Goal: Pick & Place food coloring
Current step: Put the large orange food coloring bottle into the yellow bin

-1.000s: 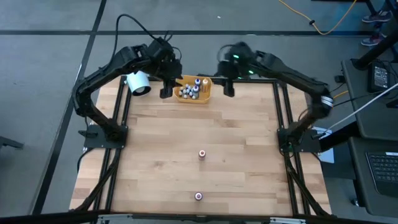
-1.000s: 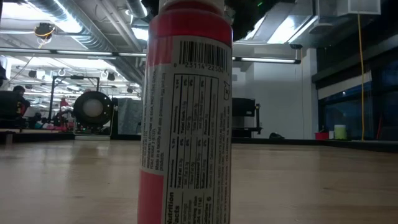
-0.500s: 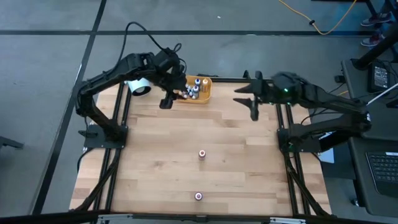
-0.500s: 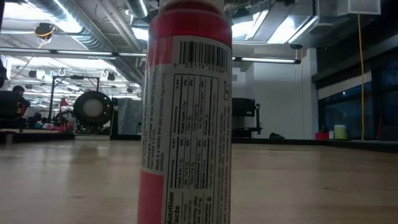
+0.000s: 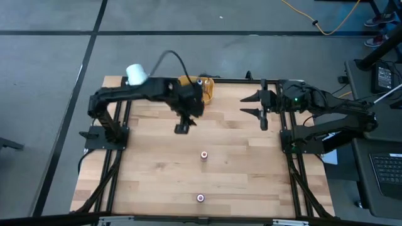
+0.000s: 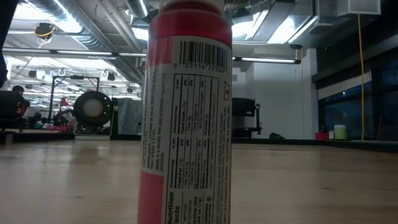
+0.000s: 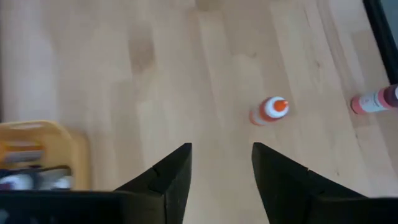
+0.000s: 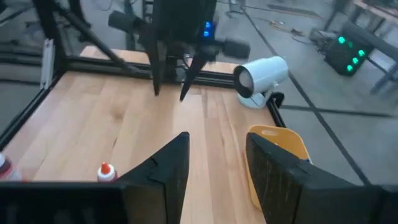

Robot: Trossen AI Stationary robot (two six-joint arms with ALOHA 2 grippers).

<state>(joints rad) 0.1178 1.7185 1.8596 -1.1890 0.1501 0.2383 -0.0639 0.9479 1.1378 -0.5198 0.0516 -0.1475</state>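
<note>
Two small food coloring bottles stand on the wooden table: an orange-capped one [image 5: 204, 155] [image 7: 272, 111] [image 8: 107, 172] near the middle and a red one [image 5: 200, 198] [image 7: 375, 101] by the near edge, which fills the low view [image 6: 186, 112]. More bottles lie in the yellow-orange bin [image 5: 204, 88] at the far edge. My left gripper [image 5: 182, 127] [image 7: 221, 165] is open, hanging above the table between the bin and the orange-capped bottle. My right gripper [image 5: 251, 105] [image 8: 217, 155] is open too, held level over the table's far right part and pointing left.
A white cylinder-shaped camera [image 5: 135, 73] [image 8: 261, 78] sits at the far left corner. The black frame rails [image 5: 119, 125] run along the table's left, right and far sides. Bare wood lies between the two standing bottles and on both sides of them.
My left gripper has left the bin and swung out toward the table's middle and near side, staying open. My right gripper has pulled away from the bin toward the table's right edge and turned level, pointing left. The two standing bottles have not moved.
</note>
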